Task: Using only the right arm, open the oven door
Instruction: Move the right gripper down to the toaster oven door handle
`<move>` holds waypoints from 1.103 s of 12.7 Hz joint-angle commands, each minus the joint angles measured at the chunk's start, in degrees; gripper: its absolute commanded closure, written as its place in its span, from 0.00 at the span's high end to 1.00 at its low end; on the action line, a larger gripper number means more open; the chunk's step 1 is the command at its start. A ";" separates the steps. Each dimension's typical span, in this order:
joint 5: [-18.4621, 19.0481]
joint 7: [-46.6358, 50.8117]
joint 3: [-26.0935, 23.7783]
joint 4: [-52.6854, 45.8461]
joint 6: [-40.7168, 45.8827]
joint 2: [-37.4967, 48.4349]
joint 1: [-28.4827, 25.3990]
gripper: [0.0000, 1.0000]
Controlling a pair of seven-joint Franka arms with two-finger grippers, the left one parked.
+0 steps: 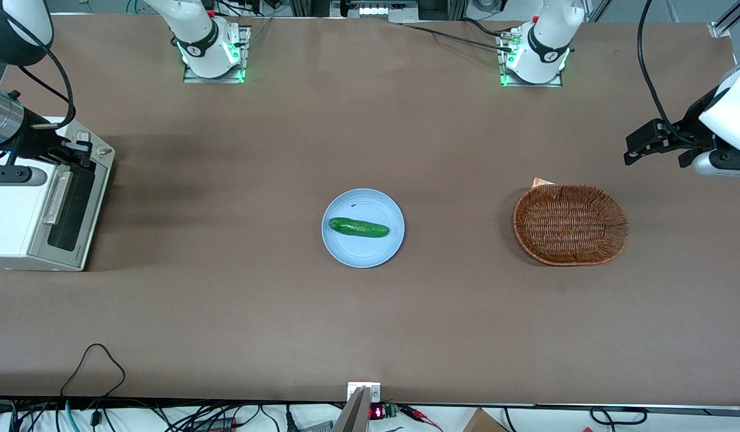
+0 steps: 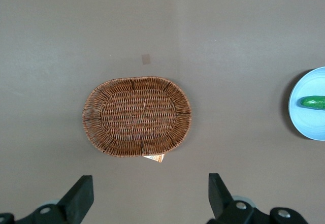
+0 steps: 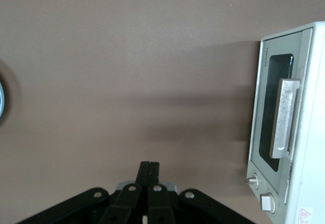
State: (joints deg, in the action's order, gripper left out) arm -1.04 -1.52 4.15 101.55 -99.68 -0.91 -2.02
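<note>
On the blue plate (image 1: 345, 249), a cucumber (image 1: 358, 227), wicker basket (image 1: 570, 224) empty, end effector (image 1: 81, 152) pressed together above oven door (image 1: 69, 210).

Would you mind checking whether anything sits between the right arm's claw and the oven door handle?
Nothing visible does: the shut claw hovers above the oven, near the oven door, whose handle is exposed.

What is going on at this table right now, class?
The right arm is working toward the oven door of the small toaster oven at its end of the table. The door is shut flat against the oven. The gripper hangs above the oven's knob end, its fingers pressed together and holding nothing; it has not taken the handle. A cucumber lies on a blue plate, with a wicker basket toward the parked arm's end.
</note>
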 commanded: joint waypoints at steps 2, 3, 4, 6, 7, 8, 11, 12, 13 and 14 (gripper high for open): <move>5.24 -0.15 -0.37 -1.54 4.65 -0.40 0.26 0.00; 7.09 0.03 -0.46 -1.54 6.76 -0.84 0.09 0.01; 9.98 -0.06 -0.55 -1.54 7.39 -1.02 -0.17 0.01; 15.95 0.20 -0.90 -1.18 7.48 -1.81 -1.66 0.01; 18.51 0.90 -0.90 -0.66 7.48 -2.16 -2.28 0.00; 22.19 4.47 -0.90 0.65 7.40 -2.25 -2.81 0.00; 32.82 14.67 -0.99 1.54 7.04 -5.58 -6.76 0.00; 36.42 17.84 -0.99 2.15 6.78 -6.81 -7.90 0.00; 40.81 21.78 -0.99 3.29 6.26 -8.39 -8.61 0.00; 44.86 25.83 -0.99 4.60 4.95 -9.71 -8.79 0.00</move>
State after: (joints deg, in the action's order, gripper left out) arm 37.73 18.08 3.02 104.20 -93.26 -8.67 -10.04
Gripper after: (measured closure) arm 0.991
